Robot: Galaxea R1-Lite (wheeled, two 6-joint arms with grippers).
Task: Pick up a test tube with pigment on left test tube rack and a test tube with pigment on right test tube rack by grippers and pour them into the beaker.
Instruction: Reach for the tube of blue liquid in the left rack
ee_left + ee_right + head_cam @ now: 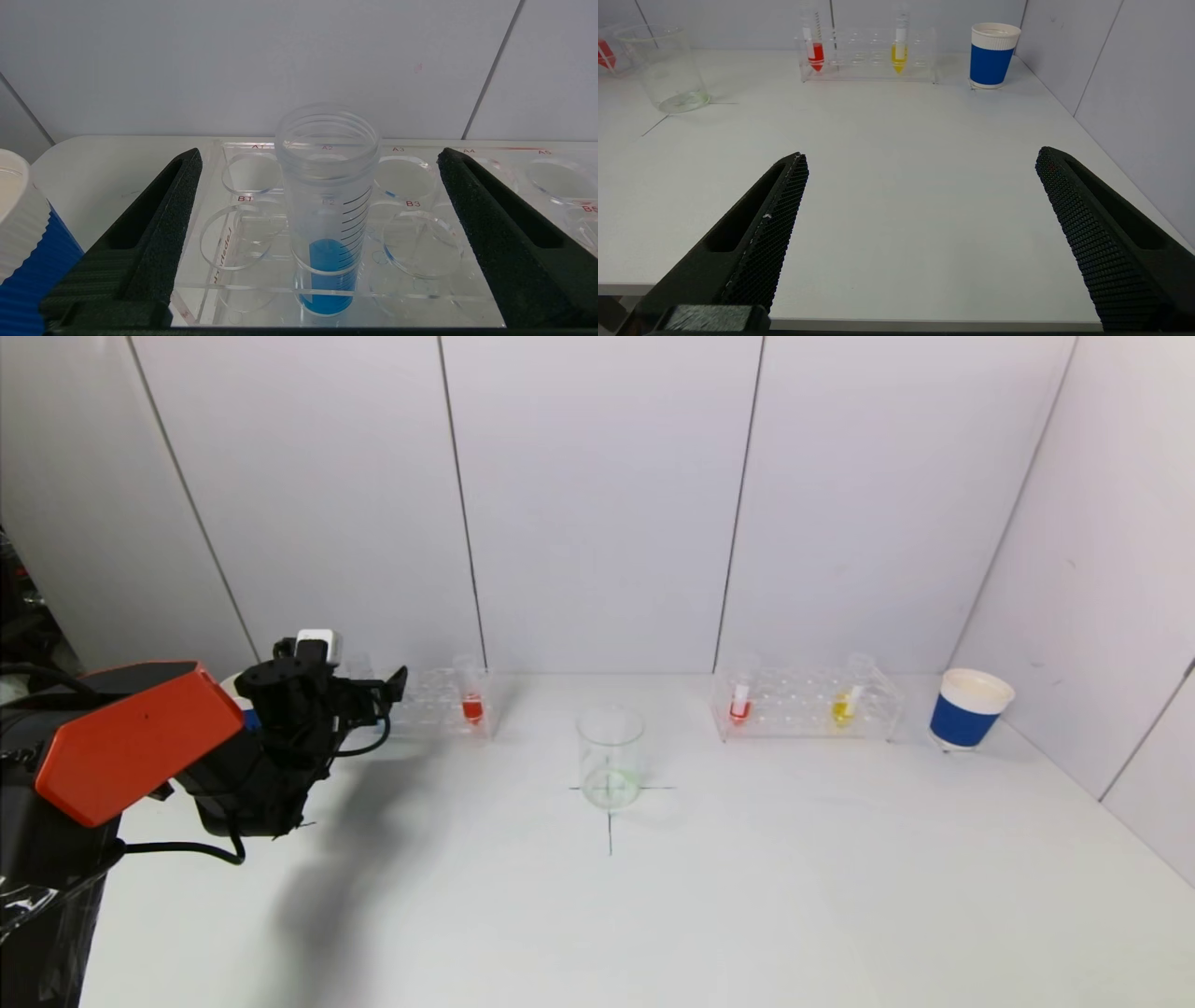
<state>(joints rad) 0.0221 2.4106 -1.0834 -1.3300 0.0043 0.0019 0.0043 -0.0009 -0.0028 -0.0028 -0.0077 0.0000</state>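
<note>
White table (747,896) carries everything: left tool (322,224) gapes wide around a clear plastic test tube of blue pigment (327,210) standing in the clear acrylic left rack (420,289), untouched. Right tool (920,233) hangs wide open, empty, at the table's near edge.

the left arm (140,737) at the frame's left edge wears an orange angular shell over black links, with a white block on top and looping black cables. both grippers' fingers (766,233) are black and mesh-textured.
</note>
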